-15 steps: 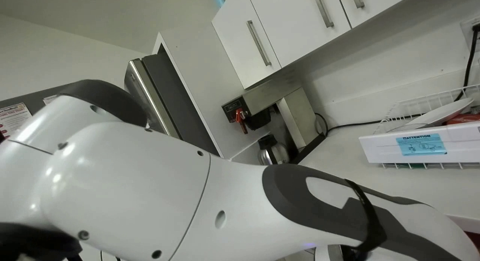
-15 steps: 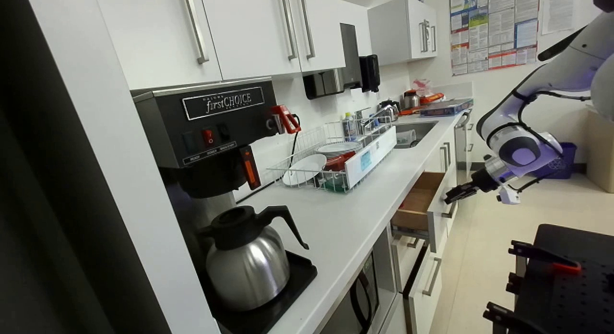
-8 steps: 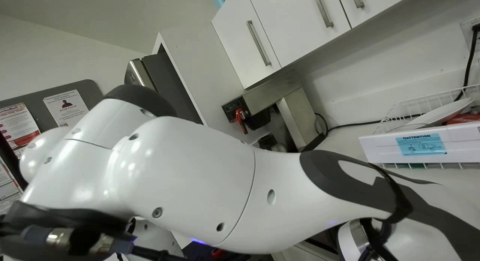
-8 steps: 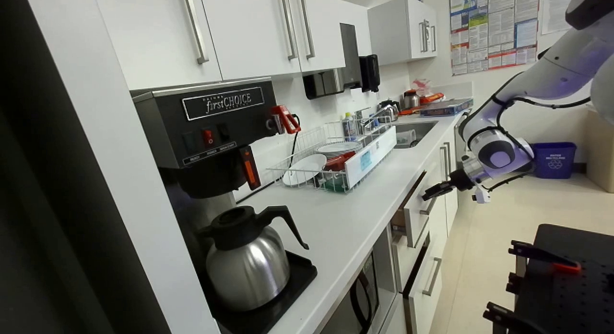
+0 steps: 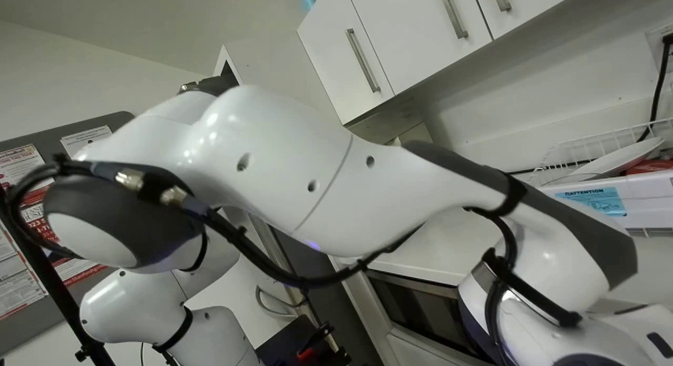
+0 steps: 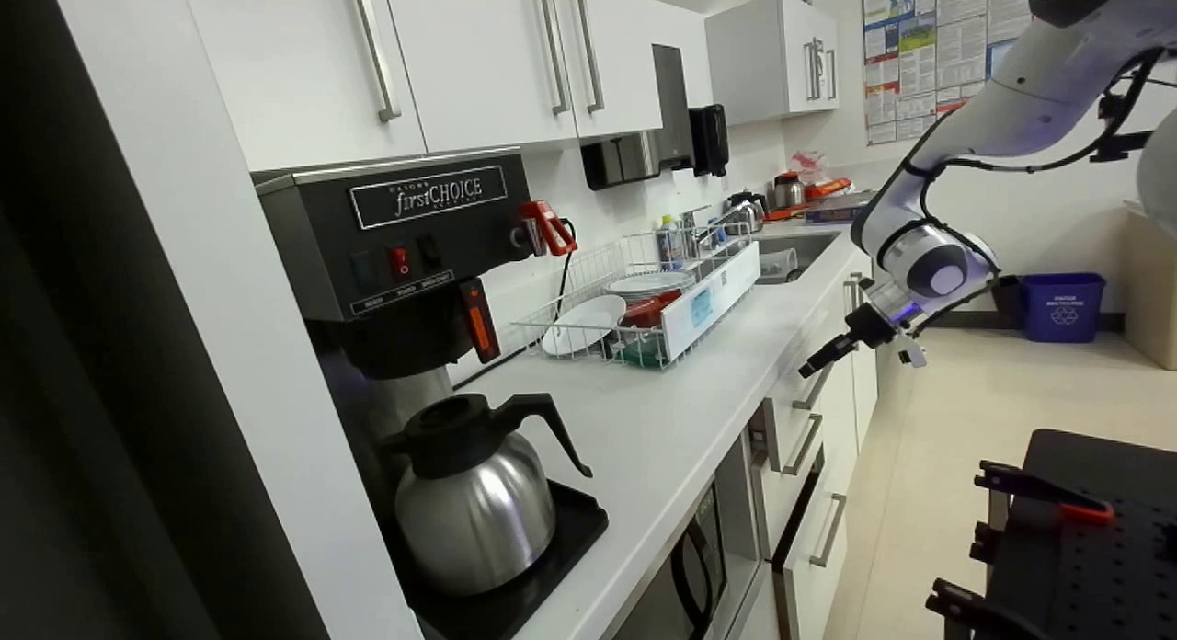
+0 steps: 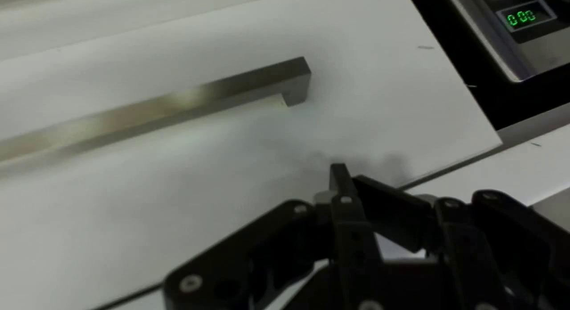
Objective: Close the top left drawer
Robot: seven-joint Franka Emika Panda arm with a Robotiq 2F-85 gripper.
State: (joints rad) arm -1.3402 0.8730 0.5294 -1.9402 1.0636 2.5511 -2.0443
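White wall cupboards hang above a long pale counter in both exterior views, and my arm bends down beside the counter's front edge. A black coffee maker stands on that counter, and further along it sits a white wire dish rack with white plates. Under the counter is a dark-fronted appliance, and next to it the top left drawer, uppermost in its stack. The drawer is nearly in: in an exterior view a narrow strip of its side shows behind the white front, so it stands slightly out. Lower in the same stack a bottom drawer is ajar. A steel pot rests on the coffee maker's base. Then comes my claw, its two fingers brought together, with nothing between them; the tips are at the drawer's white front, near its top edge, and I cannot tell whether they touch it. In the wrist view the drawer's bar handle lies near my fingers, apart from them. Smallest are the appliance's green lit digits.
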